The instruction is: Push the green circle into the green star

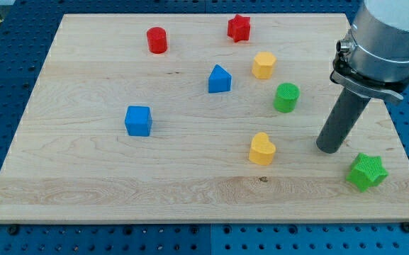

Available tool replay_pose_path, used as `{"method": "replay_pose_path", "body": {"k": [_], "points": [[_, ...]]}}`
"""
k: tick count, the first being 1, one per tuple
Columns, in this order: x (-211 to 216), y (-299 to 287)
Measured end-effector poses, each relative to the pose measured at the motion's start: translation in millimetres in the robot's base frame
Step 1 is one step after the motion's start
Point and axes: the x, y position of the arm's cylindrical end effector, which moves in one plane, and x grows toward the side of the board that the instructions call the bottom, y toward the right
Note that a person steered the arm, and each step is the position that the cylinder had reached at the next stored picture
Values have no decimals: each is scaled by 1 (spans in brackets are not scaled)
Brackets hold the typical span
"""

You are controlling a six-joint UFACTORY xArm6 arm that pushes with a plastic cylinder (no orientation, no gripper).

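Note:
The green circle [286,97] stands on the wooden board [83,170] right of centre. The green star [366,171] lies near the board's lower right corner. My tip [329,149] rests on the board between them, to the lower right of the green circle and to the upper left of the green star, touching neither. The dark rod rises from the tip to the arm's grey body at the view's top right.
A yellow heart [261,149] lies left of my tip. A yellow hexagon [264,65] and a blue house-shaped block [219,79] lie upper left of the green circle. A red star [239,27] lies at the back between those two, and a red cylinder [157,40] and a blue cube [138,120] lie farther left.

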Motion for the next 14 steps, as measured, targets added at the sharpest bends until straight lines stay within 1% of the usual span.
{"method": "replay_pose_path", "body": {"k": [1,2,4,5,6,7,9,11,14], "points": [[-4,-25],[-18,-43],[-53,-89],[-75,-101],[-103,-88],[-113,-73],[-102,-36],[-74,-32],[-64,-32]]}}
